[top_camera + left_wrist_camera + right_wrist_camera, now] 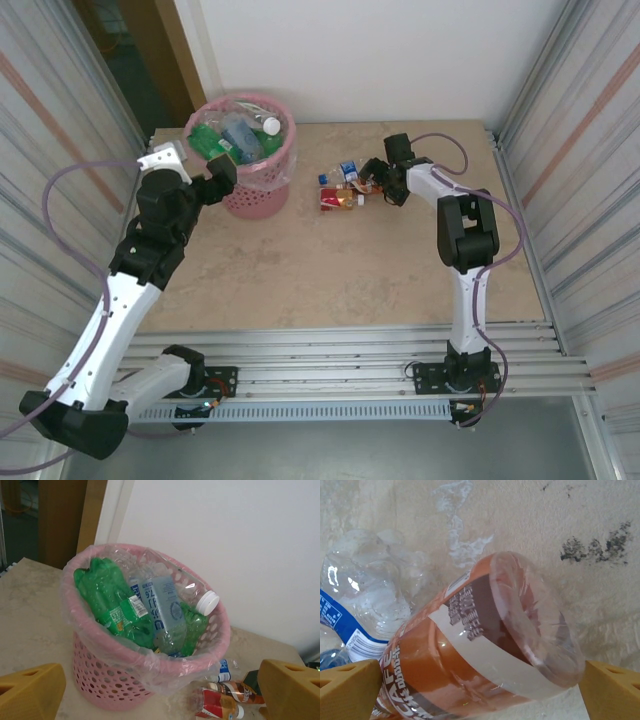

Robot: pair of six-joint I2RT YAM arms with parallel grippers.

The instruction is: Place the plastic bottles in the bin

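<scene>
The pink lattice bin (262,190) stands at the table's back left, its liner (165,672) draped over the rim. It holds green bottles (107,597) and a clear bottle with a white cap (165,607). My left gripper (222,172) hovers open just in front of the bin, nothing between its yellow fingers (30,690). Three small bottles (343,190) lie right of the bin. My right gripper (480,695) is down among them, open, its jaws either side of an orange-brown bottle (470,655). A clear blue-labelled bottle (365,605) lies beside it.
The beige table (330,270) is fenced by ribbed metal walls (580,150) left and right, with a white wall behind. A red-labelled bottle (217,705) lies on the table close to the other small bottles, right of the bin.
</scene>
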